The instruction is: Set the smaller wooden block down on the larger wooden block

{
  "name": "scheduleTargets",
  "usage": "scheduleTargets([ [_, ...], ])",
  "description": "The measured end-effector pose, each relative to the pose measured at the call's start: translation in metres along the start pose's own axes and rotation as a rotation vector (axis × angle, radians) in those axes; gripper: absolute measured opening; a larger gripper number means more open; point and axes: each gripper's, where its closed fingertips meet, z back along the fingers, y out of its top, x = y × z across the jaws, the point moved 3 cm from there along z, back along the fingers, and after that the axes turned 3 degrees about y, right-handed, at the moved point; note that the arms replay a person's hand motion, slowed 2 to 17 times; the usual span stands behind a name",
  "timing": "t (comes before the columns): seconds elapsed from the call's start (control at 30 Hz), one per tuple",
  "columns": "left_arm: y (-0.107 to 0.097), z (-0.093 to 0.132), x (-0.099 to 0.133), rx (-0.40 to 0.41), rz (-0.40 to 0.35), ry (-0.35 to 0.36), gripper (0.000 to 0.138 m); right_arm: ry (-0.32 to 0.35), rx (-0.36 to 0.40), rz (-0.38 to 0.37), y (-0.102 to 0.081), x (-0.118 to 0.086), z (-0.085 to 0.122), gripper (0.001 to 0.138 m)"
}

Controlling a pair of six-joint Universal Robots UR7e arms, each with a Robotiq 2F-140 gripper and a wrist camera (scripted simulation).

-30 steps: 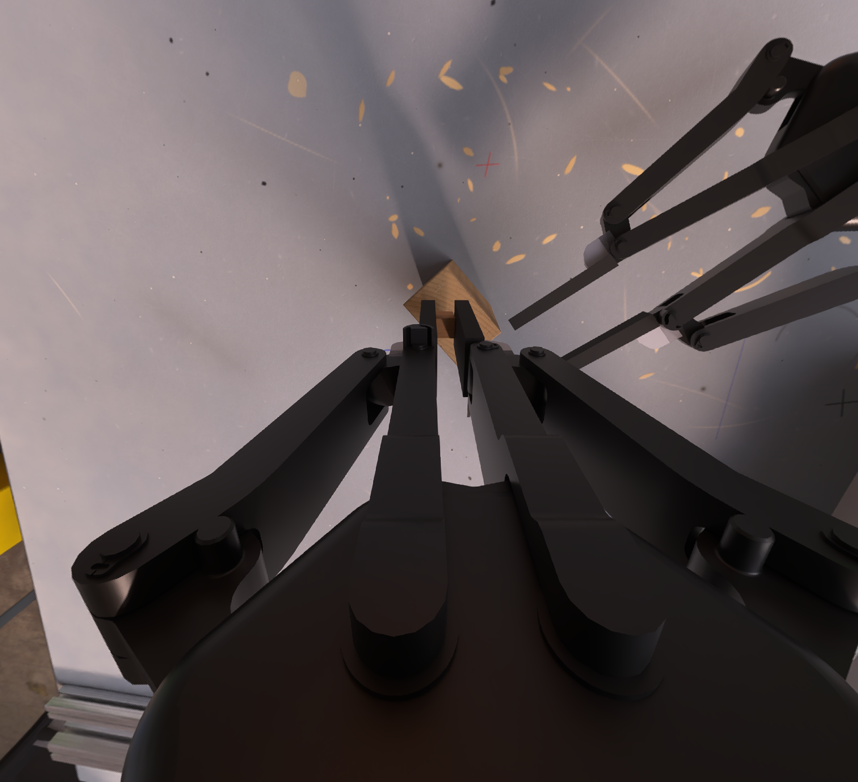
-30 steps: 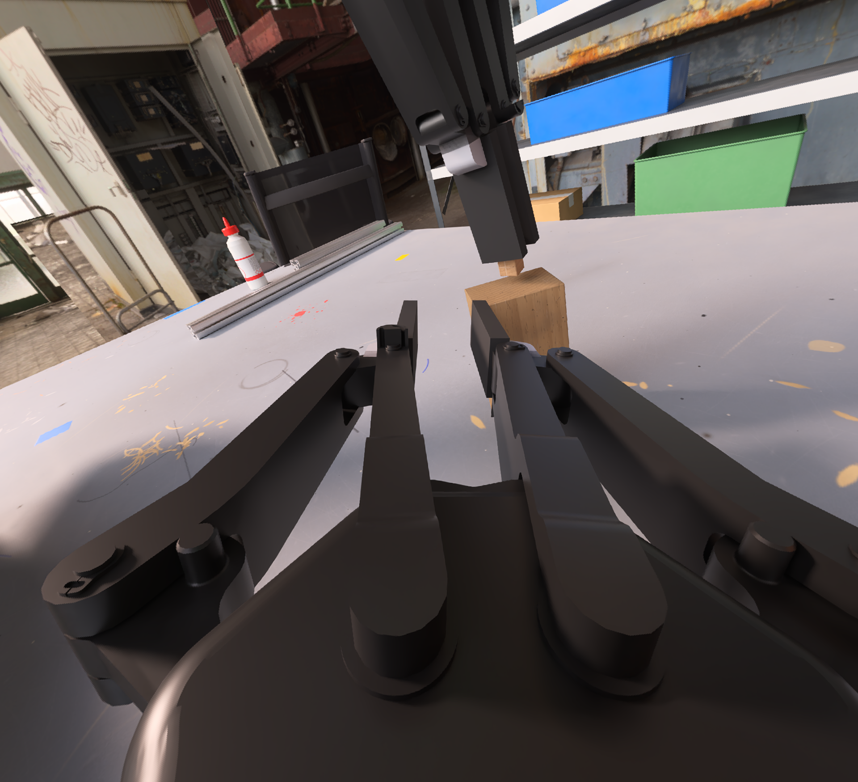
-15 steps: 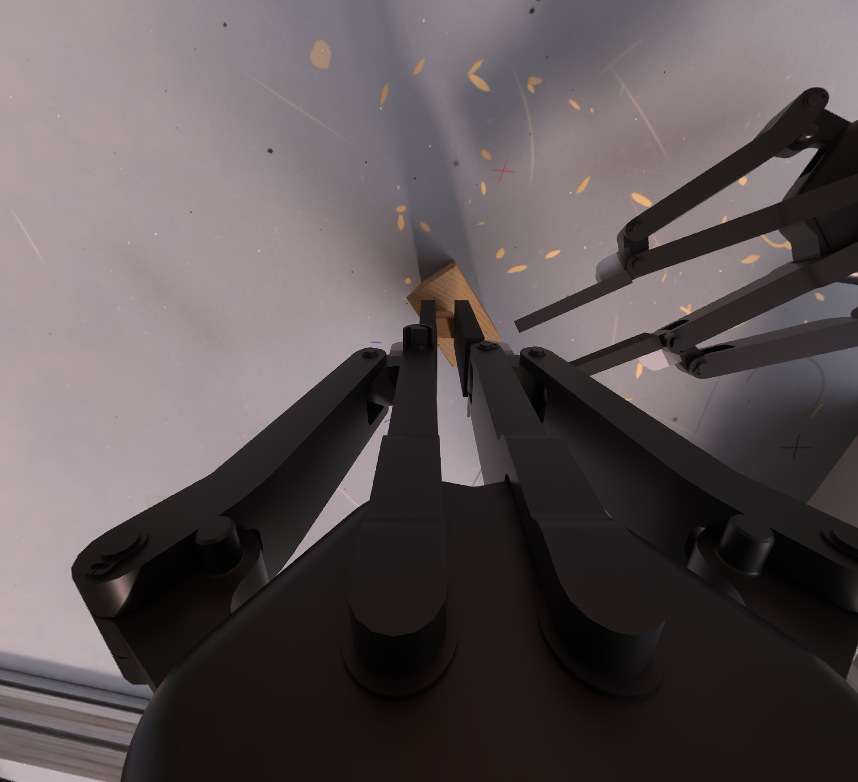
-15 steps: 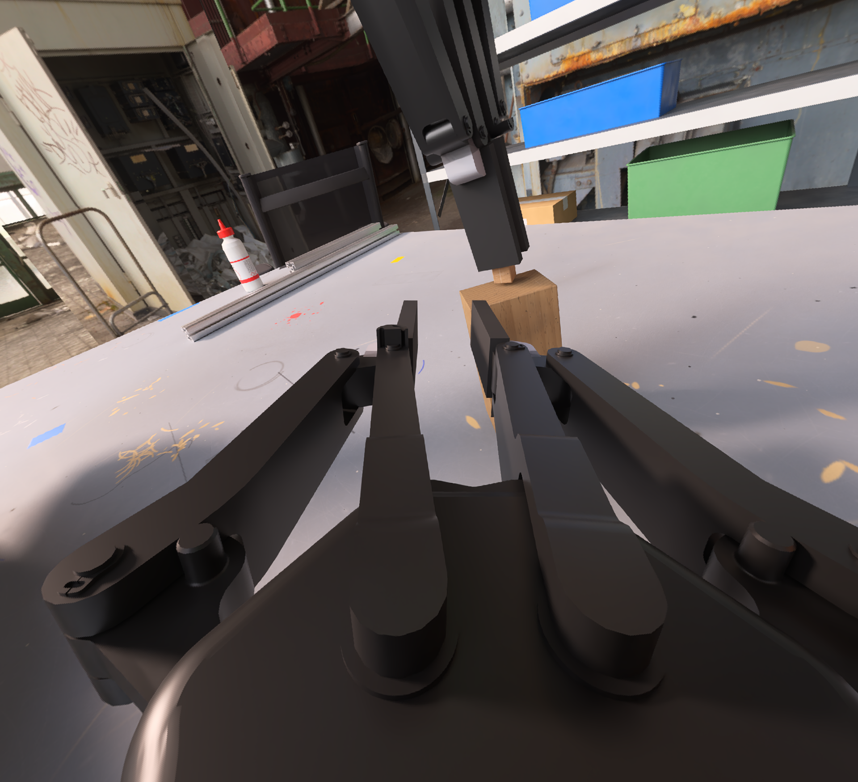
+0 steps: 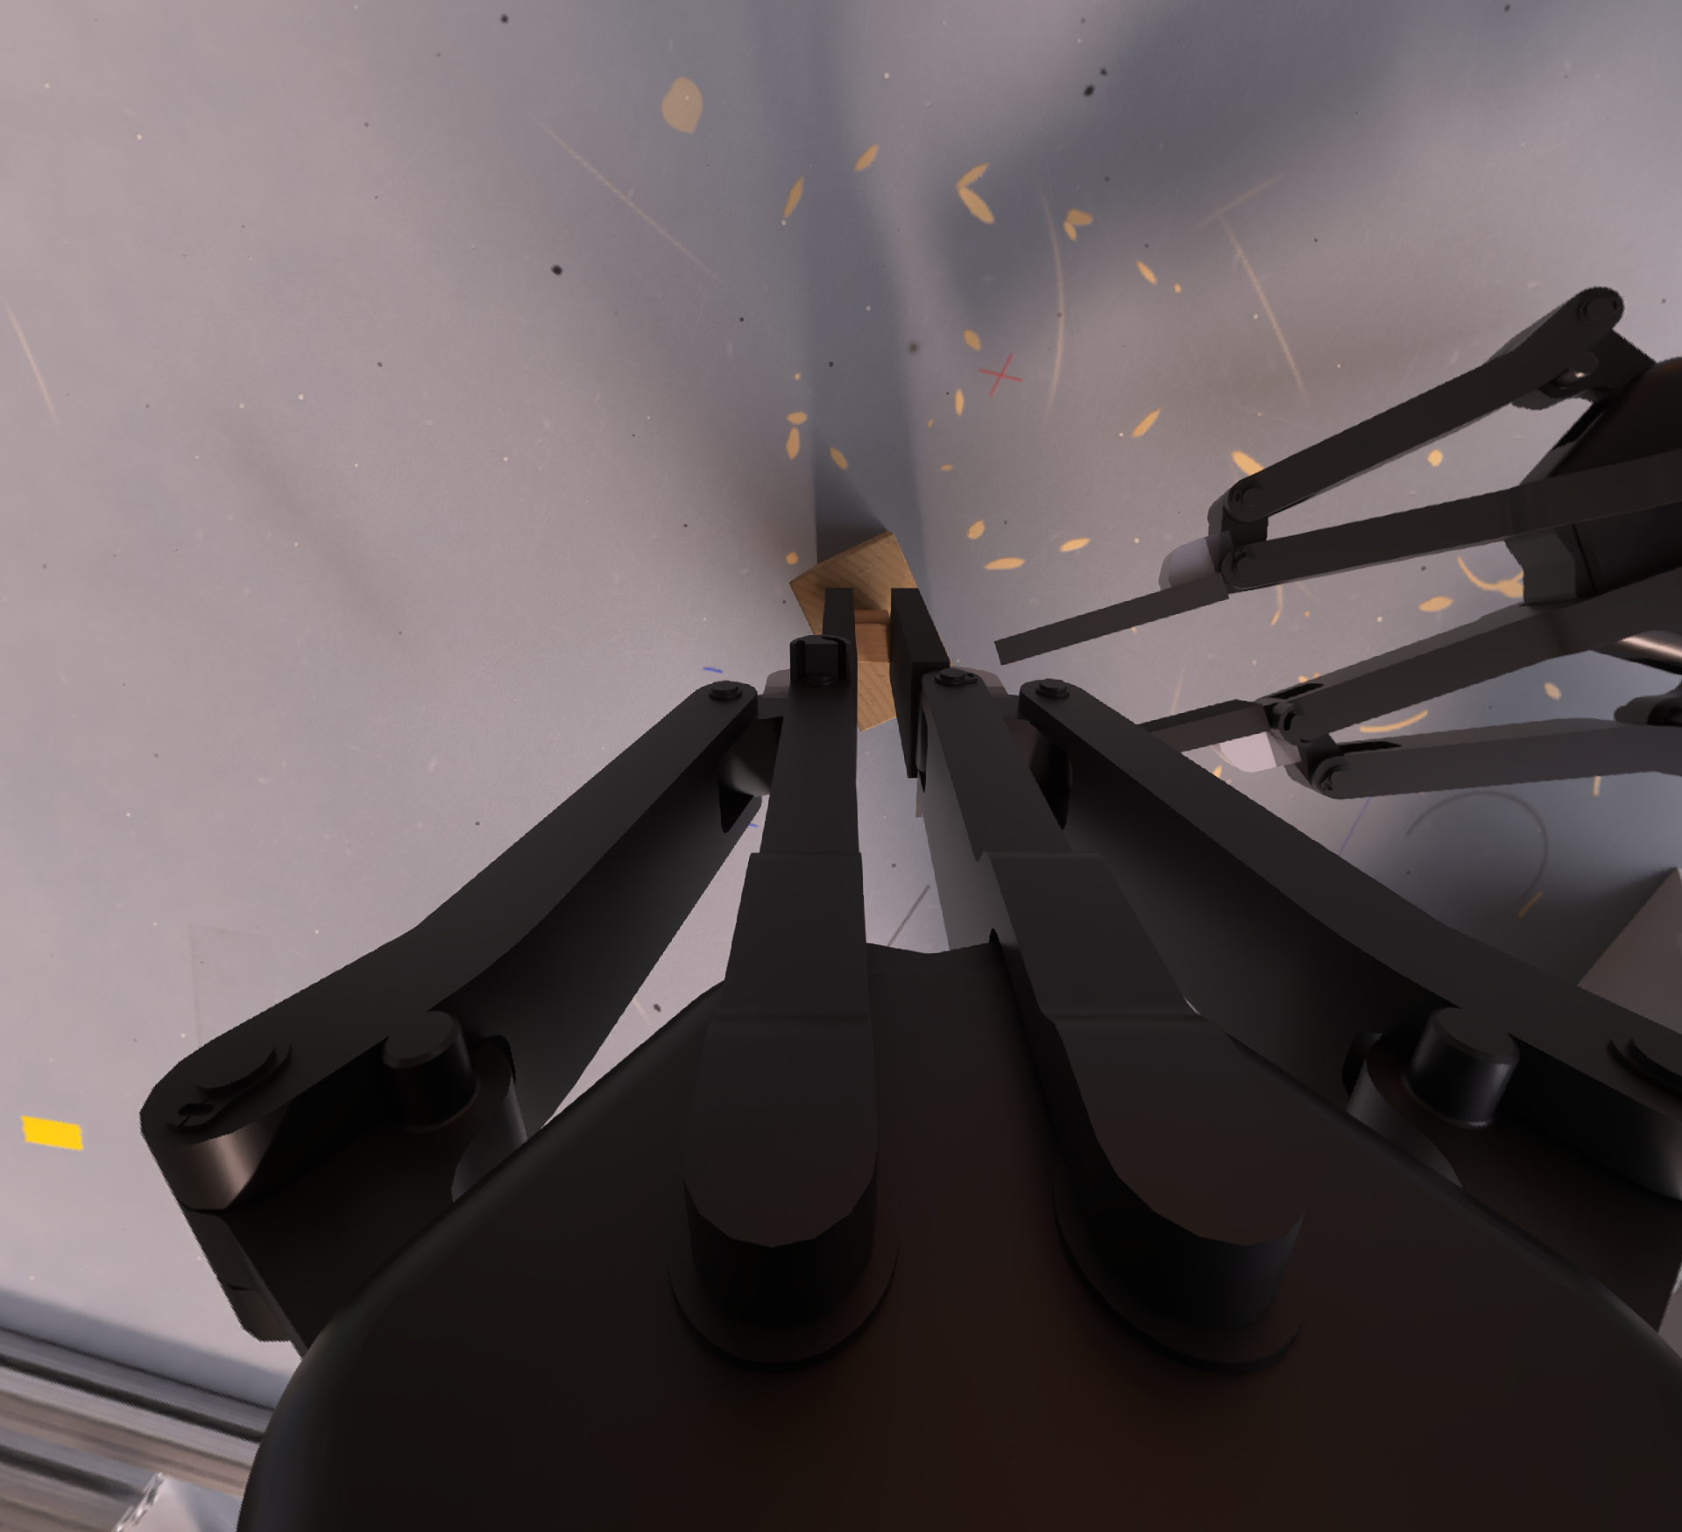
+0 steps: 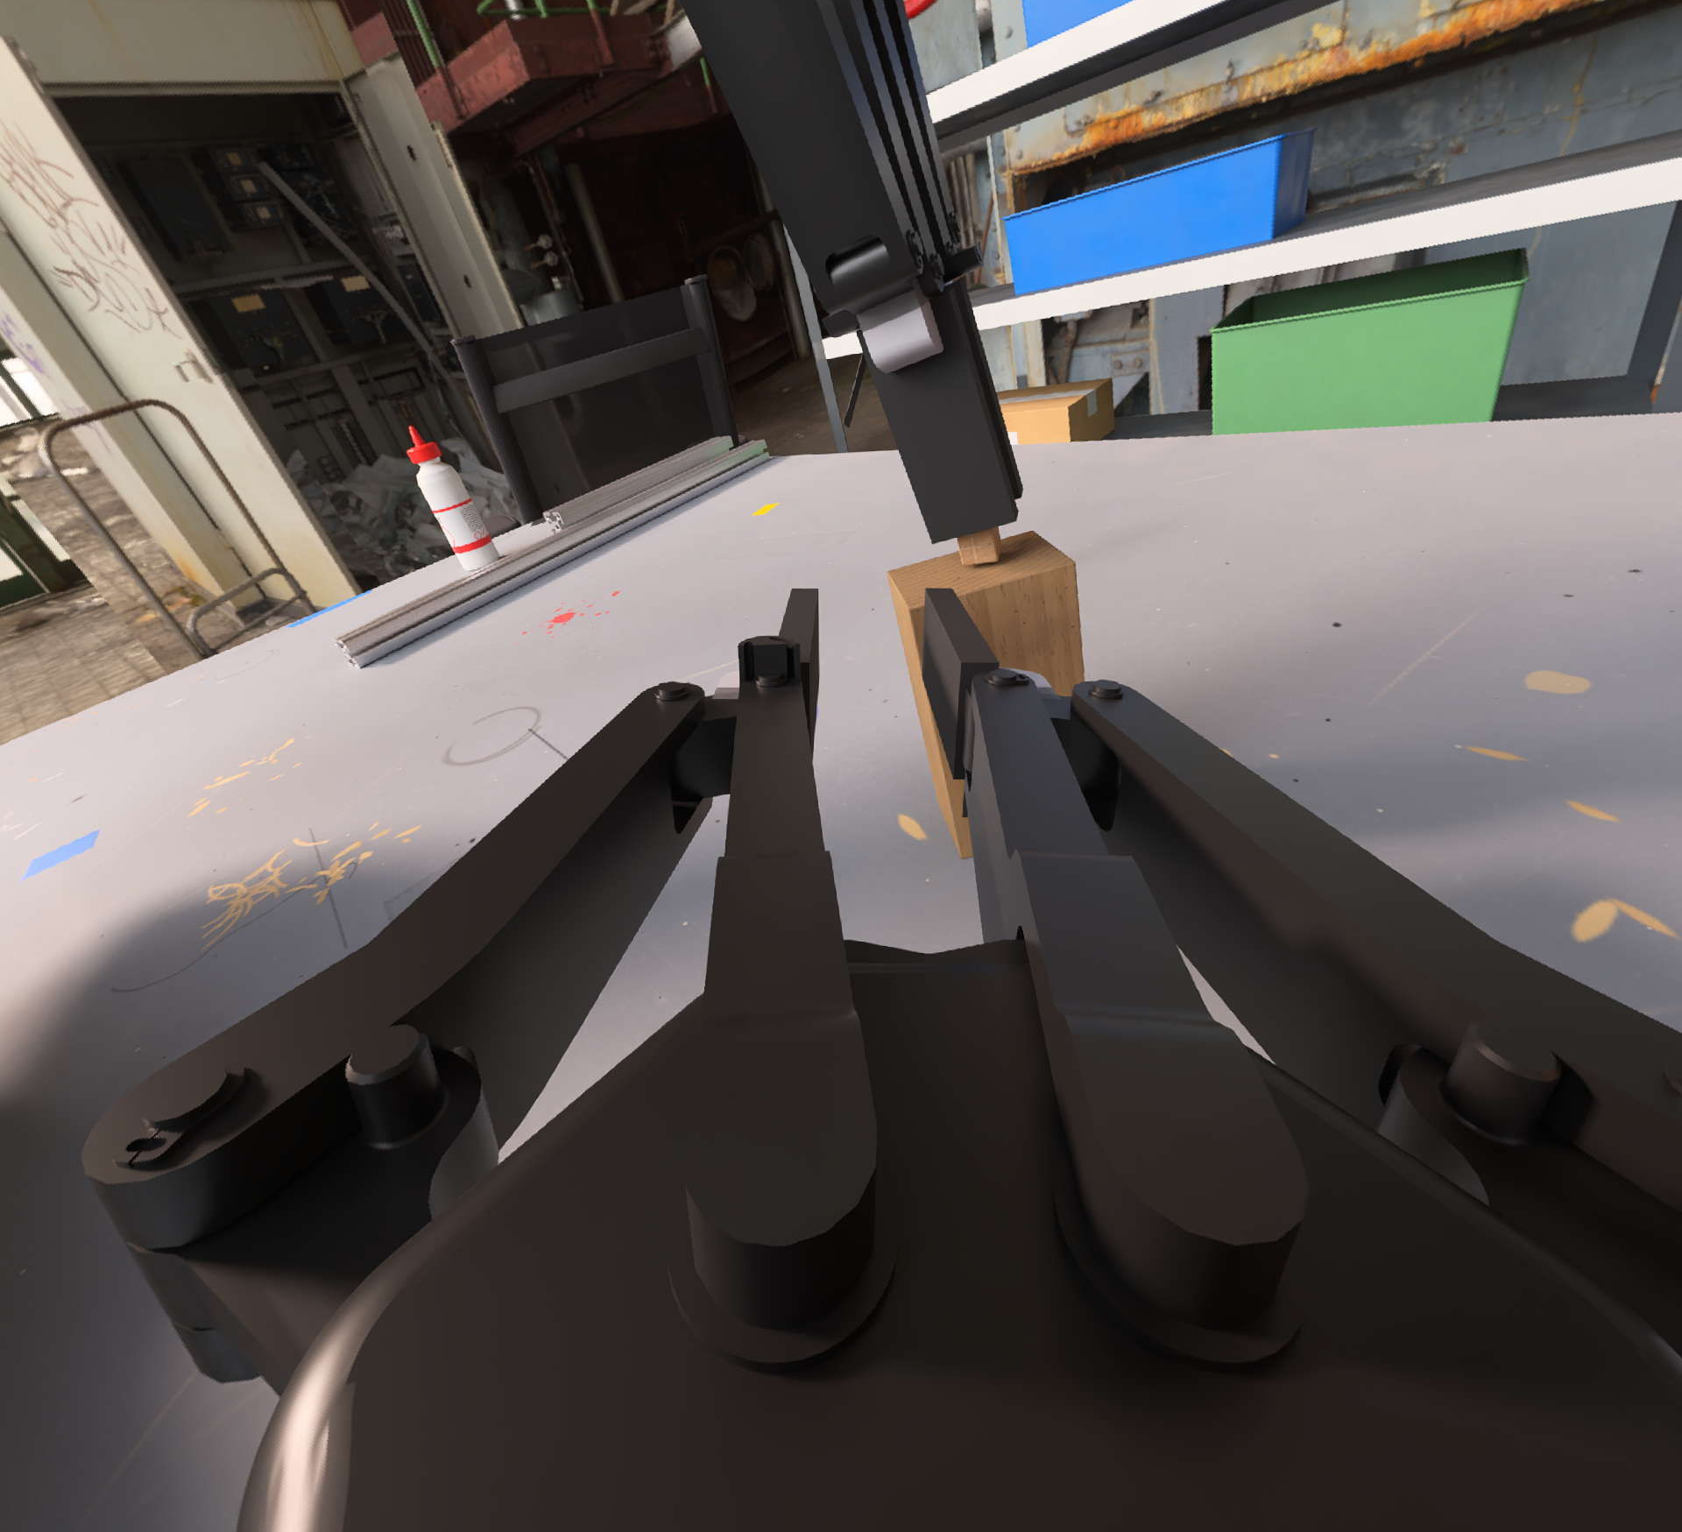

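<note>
The larger wooden block (image 6: pixel 1006 633) stands upright on the grey table (image 6: pixel 1365 624). My left gripper (image 6: pixel 967 522) comes down from above, shut on the smaller wooden block (image 6: pixel 979 547), whose underside is at the larger block's top face. In the left wrist view the left gripper (image 5: pixel 872 606) pinches the small block (image 5: pixel 872 635) over the larger block (image 5: pixel 856 574). My right gripper (image 6: pixel 869 606) is open and empty, low over the table just in front of the larger block. It also shows at the right in the left wrist view (image 5: pixel 1074 692).
A white glue bottle with a red cap (image 6: pixel 450 505) stands by an aluminium rail (image 6: pixel 564 560) at the table's far left edge. A dark frame (image 6: pixel 592 378) is behind it. Shelves with blue bins (image 6: pixel 1156 205) and a green bin (image 6: pixel 1365 346) lie beyond the table.
My left gripper has come down with the small block, from just above the larger block to its top face. My right gripper has stayed open and has hardly moved.
</note>
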Motion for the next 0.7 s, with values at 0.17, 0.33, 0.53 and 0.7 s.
scheduleTargets([
  [0.17,0.0001,0.0010,-0.0013,0.007,0.040,0.029,0.011,-0.001,0.001,-0.002,0.0005,0.0005,0.0005,0.031],
  [0.33,-0.0008,0.0012,-0.0053,0.005,0.078,0.070,0.011,0.000,0.004,-0.004,0.0011,0.0006,0.0011,0.031],
  [0.53,-0.0021,0.0009,-0.0092,0.006,0.130,0.101,0.011,0.000,0.007,-0.003,0.0018,0.0007,0.0022,0.031],
  [0.7,-0.0010,0.0007,-0.0071,0.022,0.174,0.078,0.011,-0.003,0.007,0.000,0.0021,0.0009,0.0032,0.031],
])
